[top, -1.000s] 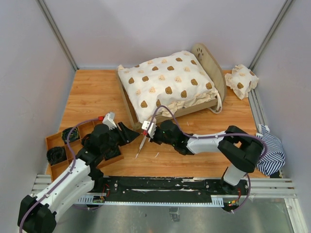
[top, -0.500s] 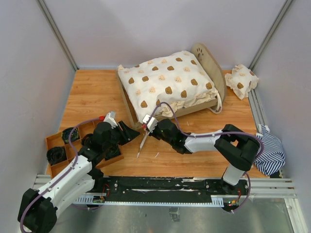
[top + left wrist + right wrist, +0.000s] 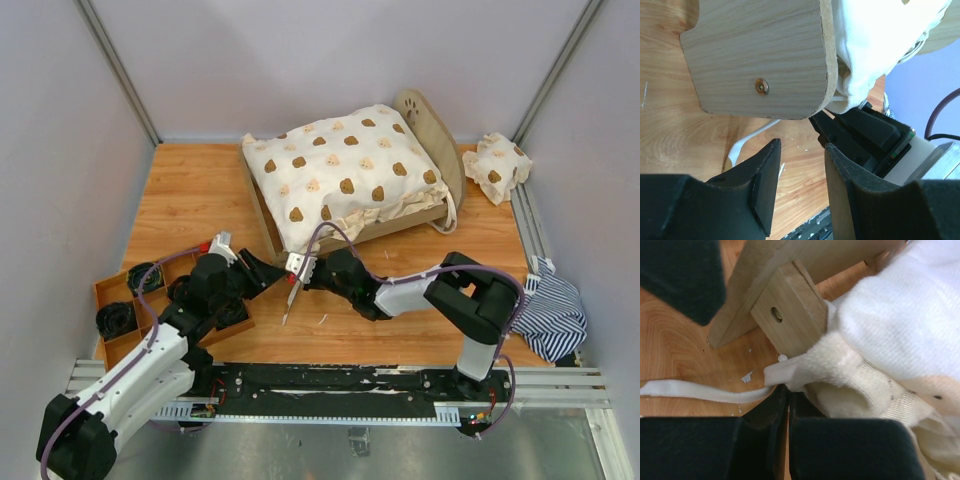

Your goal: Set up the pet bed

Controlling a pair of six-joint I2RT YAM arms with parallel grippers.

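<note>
- Top view: your right gripper has slid a little toward the left edge of the table. It now sits at the near corner of the footboard, and its elbow has swung left with it.
- Top view: your left gripper has barely moved and faces that corner from the other side, close to the right one.
- Top view: the pet bed has not shifted. It stands toward the far edge, headboard to the right, with the cover heaped over it.
- Top view: the pillow lies at the far right and the striped mattress hangs at the right edge near the front. Neither has been moved, so I judge the job far from done.
- Top view: a white tie trails from the right gripper toward the near edge. The tray sits at the near left corner.
- Left wrist: the fingers stand about half apart, slightly closer than a moment ago, with nothing between them. The footboard corner is just ahead, and the right gripper shows beyond it.
- Right wrist: the jaws are pressed together and seem to pinch the root of the tie where it leaves the cover, beside the bed's leg block.
- What it means: both grippers have closed in on one corner, so you seem to be working the tie there. The left one looks placed to take the loose end.
</note>
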